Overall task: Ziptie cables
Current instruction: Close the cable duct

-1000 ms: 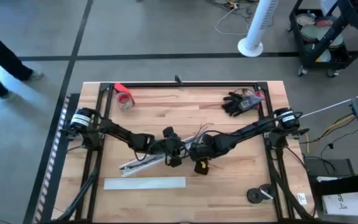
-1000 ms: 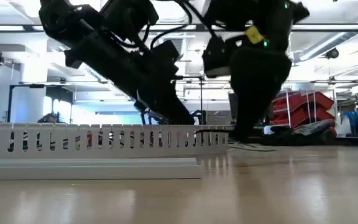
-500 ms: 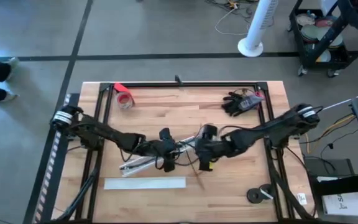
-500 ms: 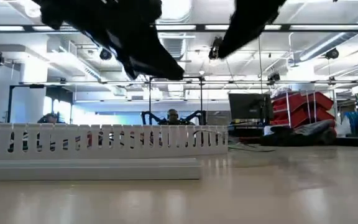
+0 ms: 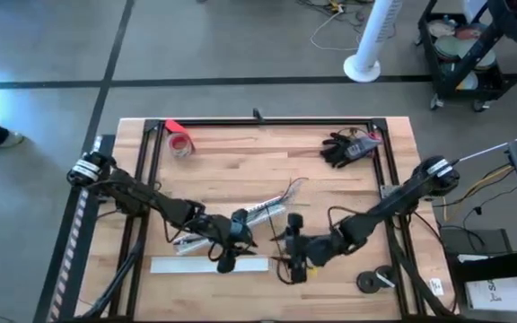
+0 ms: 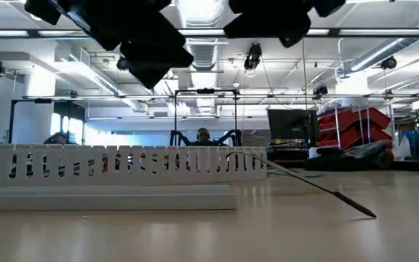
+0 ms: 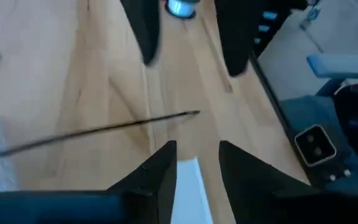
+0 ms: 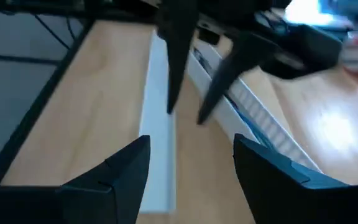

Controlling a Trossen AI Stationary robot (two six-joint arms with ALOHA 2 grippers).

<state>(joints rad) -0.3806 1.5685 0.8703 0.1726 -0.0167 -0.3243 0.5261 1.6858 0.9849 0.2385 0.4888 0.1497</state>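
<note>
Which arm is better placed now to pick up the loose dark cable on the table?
Probably the left: the open left gripper has the dark cable lying just ahead. The right gripper, also open, faces the white strip instead.

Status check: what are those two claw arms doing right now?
Left pincer open, empty, above white strip. Right pincer open, empty, beside it. Cables loose by the slotted duct. Nothing blocking.

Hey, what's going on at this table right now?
Both arms hang over the near side of the table. The left gripper and the right gripper are open and hold nothing. The cables lie by the slotted white duct mid-table, not yet tied. A flat white strip lies nearby.
</note>
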